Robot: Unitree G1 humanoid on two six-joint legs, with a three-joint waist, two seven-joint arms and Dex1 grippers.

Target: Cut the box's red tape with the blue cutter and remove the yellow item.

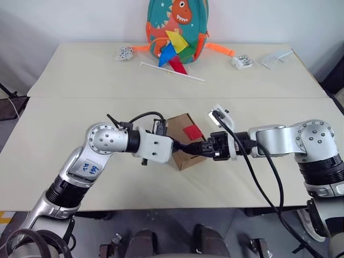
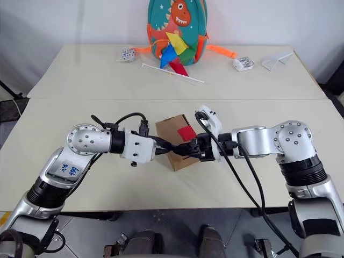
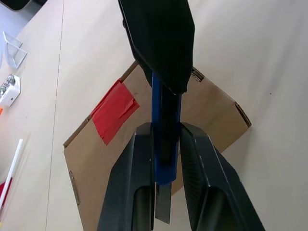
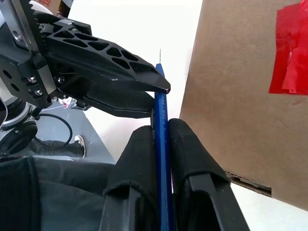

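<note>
Blue cutter [image 3: 166, 130] clamped by left pincer [image 3: 166, 159] and right pincer [image 4: 161, 144], above box [image 1: 185, 141].

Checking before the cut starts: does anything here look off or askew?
Both pincers, left and right, clamp the blue cutter at once, above the box. The red tape looks wrinkled but uncut; the box sits skewed to the table edge.

Even, bright, diffuse light covers the table [image 1: 56, 167], with no glare and only soft shadows beneath both arms and the box [image 1: 185, 141]. The 2 head views are sharp throughout. In the left wrist view, the nearest black fingers [image 3: 130, 192] look slightly soft.
</note>
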